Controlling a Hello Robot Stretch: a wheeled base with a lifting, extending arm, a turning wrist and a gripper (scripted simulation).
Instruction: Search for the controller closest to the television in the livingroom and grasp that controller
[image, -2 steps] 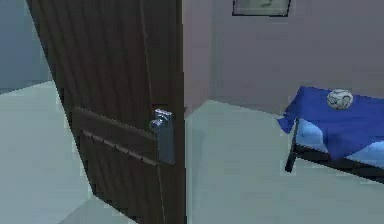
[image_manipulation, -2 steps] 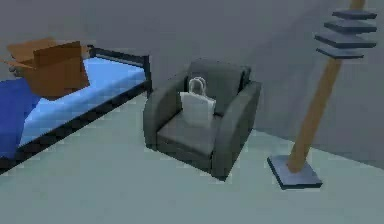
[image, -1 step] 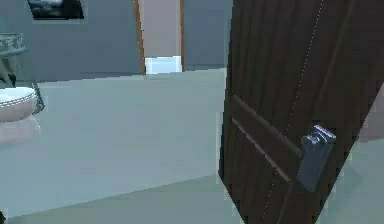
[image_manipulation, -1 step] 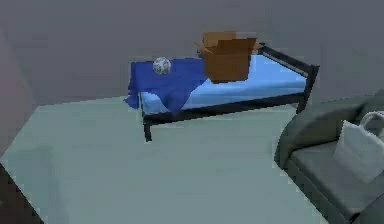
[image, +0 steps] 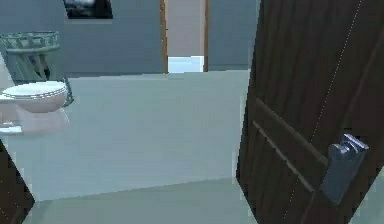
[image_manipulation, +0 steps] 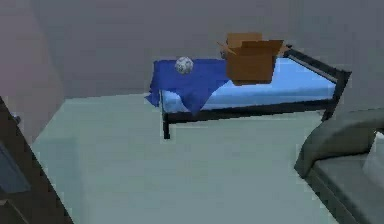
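Neither a controller nor a television can be made out from here. In the forward view a dark wooden door (image: 310, 110) with a metal handle (image: 345, 165) stands ajar at the right, and beyond it lies a room with a pale green floor (image: 150, 130). A white toilet (image: 35, 97) sits at the left of that room.
A wire bin (image: 32, 55) stands behind the toilet; a doorway (image: 185, 38) opens in the far wall. In the arm side view a dark-framed bed (image_manipulation: 250, 90) carries a blue blanket (image_manipulation: 190, 82), a small ball (image_manipulation: 184, 65) and a cardboard box (image_manipulation: 252, 58). A grey armchair (image_manipulation: 350, 165) is at the right.
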